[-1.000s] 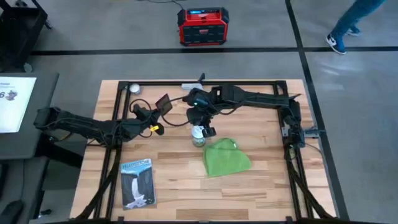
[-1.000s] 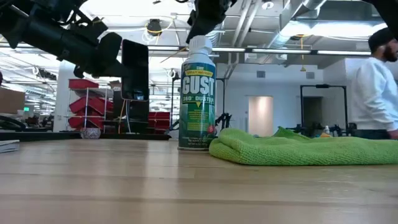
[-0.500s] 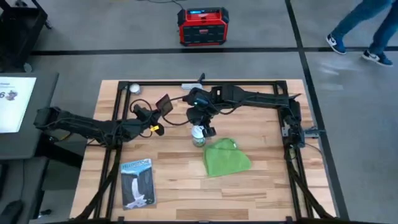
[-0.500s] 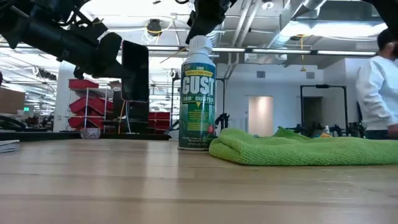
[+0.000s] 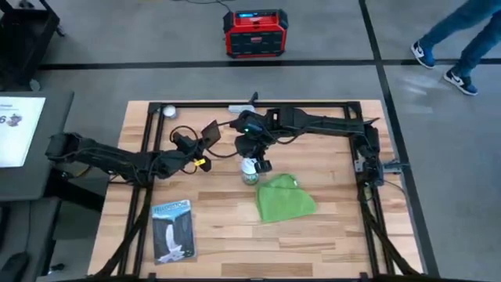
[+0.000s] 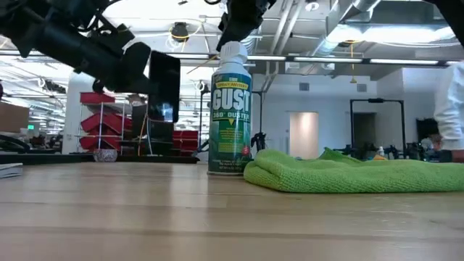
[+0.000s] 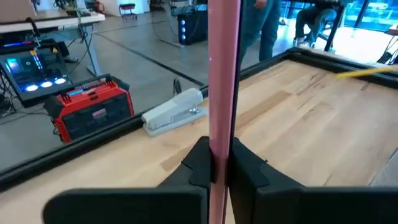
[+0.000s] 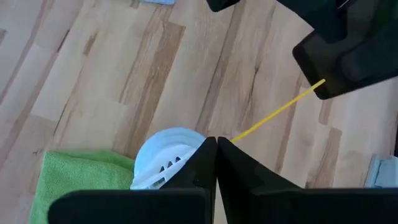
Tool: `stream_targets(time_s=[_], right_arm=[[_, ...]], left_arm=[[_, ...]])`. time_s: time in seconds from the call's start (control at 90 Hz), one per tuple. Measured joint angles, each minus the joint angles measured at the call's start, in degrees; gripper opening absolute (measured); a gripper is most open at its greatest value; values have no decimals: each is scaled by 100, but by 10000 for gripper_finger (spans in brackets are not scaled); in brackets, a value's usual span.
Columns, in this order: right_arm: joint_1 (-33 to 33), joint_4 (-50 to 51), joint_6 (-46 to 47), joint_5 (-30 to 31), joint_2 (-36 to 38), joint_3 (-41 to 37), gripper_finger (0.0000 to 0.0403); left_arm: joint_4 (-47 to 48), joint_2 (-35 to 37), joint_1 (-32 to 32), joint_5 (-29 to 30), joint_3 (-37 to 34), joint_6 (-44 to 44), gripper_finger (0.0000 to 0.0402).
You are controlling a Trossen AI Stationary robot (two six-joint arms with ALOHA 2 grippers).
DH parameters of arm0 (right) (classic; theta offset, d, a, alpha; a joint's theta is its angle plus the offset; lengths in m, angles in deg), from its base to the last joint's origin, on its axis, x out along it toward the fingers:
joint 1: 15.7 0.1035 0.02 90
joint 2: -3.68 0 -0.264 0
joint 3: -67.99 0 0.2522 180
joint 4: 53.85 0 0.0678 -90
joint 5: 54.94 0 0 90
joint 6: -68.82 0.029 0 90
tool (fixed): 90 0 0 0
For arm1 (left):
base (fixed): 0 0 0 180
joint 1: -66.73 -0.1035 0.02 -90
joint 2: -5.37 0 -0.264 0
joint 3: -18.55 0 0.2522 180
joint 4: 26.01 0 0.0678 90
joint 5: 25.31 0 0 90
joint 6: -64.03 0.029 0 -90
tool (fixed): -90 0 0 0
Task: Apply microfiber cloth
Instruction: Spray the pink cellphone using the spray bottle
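Observation:
The green microfiber cloth (image 5: 286, 199) lies rumpled on the table right of centre, no gripper on it; it also shows in the low view (image 6: 348, 174). A duster can (image 6: 230, 116) stands upright at the cloth's left edge. Over its white cap (image 8: 165, 155) my right gripper (image 8: 216, 144) is shut. A thin yellow straw (image 8: 277, 112) sticks out from the cap toward my left gripper (image 5: 197, 149). That gripper is shut on a pink phone (image 7: 224, 62), held above the table left of the can. My left gripper pinches the phone's two flat faces between its fingers at one end (image 7: 216, 146), coming level from the table's left. The phone stands on edge, lifted clear of the table (image 6: 164, 83). My right gripper has its shut fingertips (image 8: 208, 155) at the top of the white cap, pointing down from above, beside the root of the straw. The can stays upright on the table.
A blue-grey booklet (image 5: 172, 229) lies near the front left. A grey stapler (image 7: 174, 112) and a white ball (image 5: 168, 110) sit by the far edge. A red box (image 5: 256, 33) stands on the floor beyond. A black frame (image 5: 368, 157) rims the table.
My left gripper has carried the phone a little toward the table's right, closer to the can. My right gripper, the can and the cloth have stayed where they were.

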Motion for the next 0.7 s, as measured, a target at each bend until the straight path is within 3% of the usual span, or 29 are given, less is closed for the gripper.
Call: stream_targets(time_s=[0.7], right_arm=[[7, 14, 48, -118, -7, -13, 0]], left_arm=[[197, -2, 0, 13, 3, -113, 3]])
